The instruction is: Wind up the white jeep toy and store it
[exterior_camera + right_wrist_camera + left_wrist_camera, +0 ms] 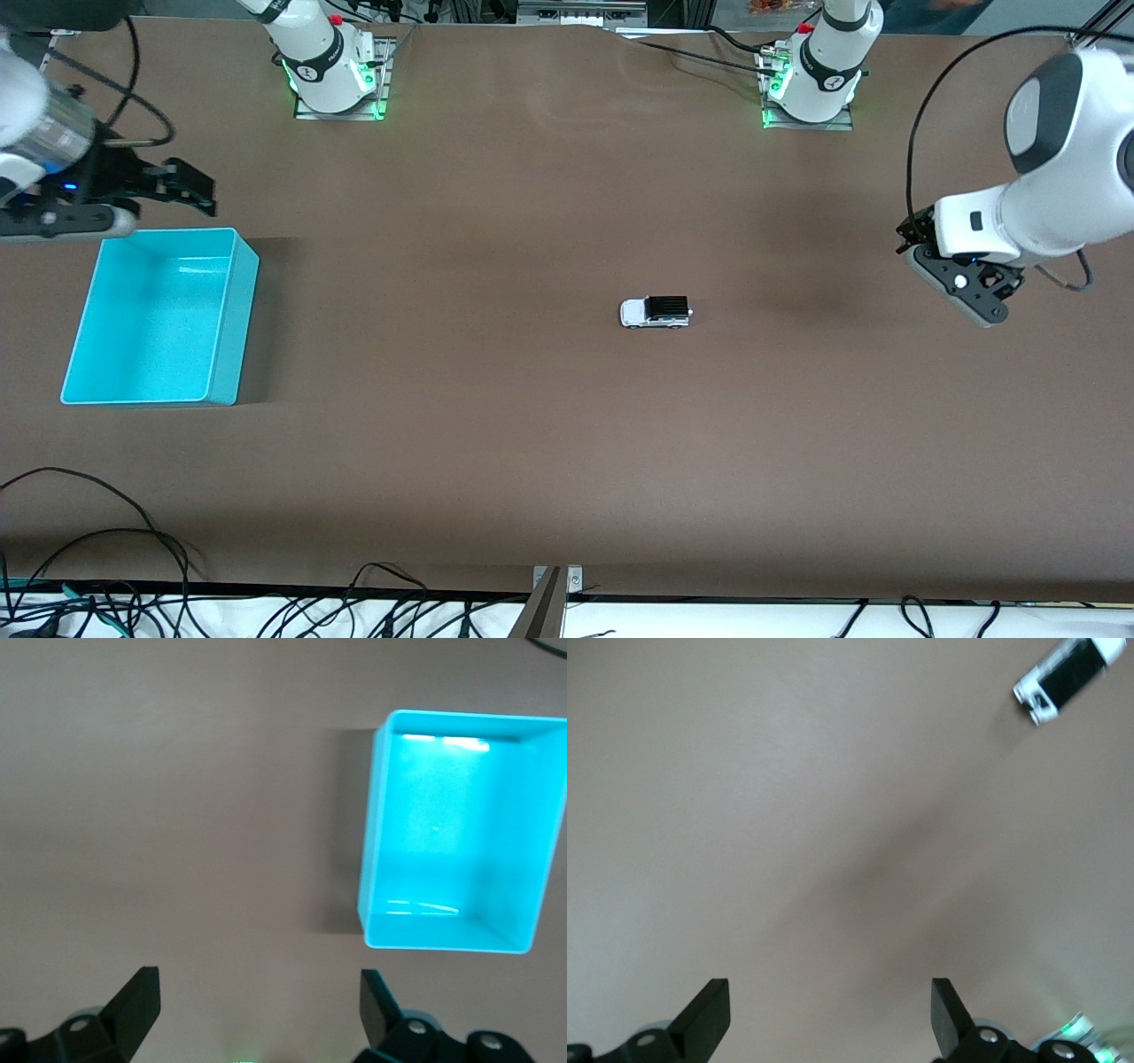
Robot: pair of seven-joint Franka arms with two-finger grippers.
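We judge nothing begun. Jeep (656, 312) sits mid-table on its wheels, untouched, bin (232, 301) at its 9 o'clock. Left gripper (917, 237) and right gripper (190, 186) hover, fingers spread, empty. Next: a gripper descends, pinches the jeep.
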